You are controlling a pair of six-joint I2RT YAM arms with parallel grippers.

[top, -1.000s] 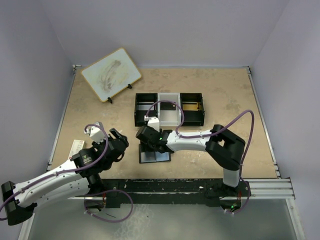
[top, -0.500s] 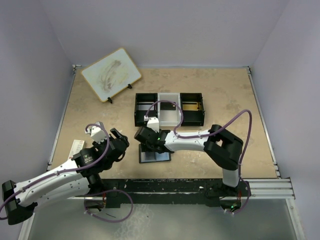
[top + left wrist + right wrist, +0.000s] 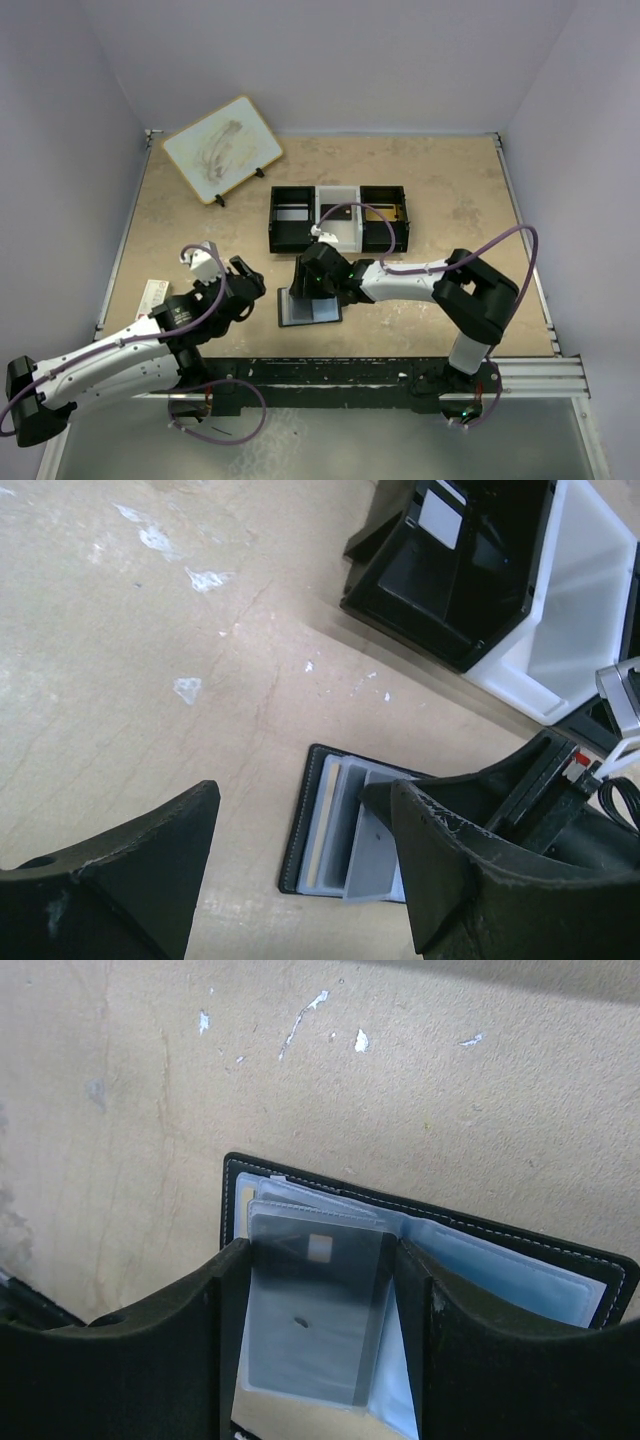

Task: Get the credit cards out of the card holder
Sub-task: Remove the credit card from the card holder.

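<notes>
The card holder (image 3: 300, 310) lies spread open on the tan counter (image 3: 450, 180), near the front edge and about midway between the two arms. Its pale blue-grey inside faces up.

The right pincer (image 3: 320, 1270) is down over it. Its two black fingers (image 3: 225, 1300) stand on either side of a smoky grey credit card (image 3: 315, 1330) and press against its long edges, so it looks clenched on that card. The card sits inside one of the holder's clear pockets, and in the left wrist view its end pokes out past the holder's near edge. A second pale card (image 3: 327, 825) with a cream strip is tucked flat in a pocket just beside it.

The left pincer (image 3: 249, 280) hangs just to the left of the holder, released, with its fingers spread wide and only bare counter and the holder's corner between them.

Beyond the holder stands a black-and-white three-compartment tray (image 3: 338, 187). A sketch board (image 3: 222, 148) leans on its stand at the far left, and a little white-and-red box (image 3: 153, 295) lies by the left edge.
</notes>
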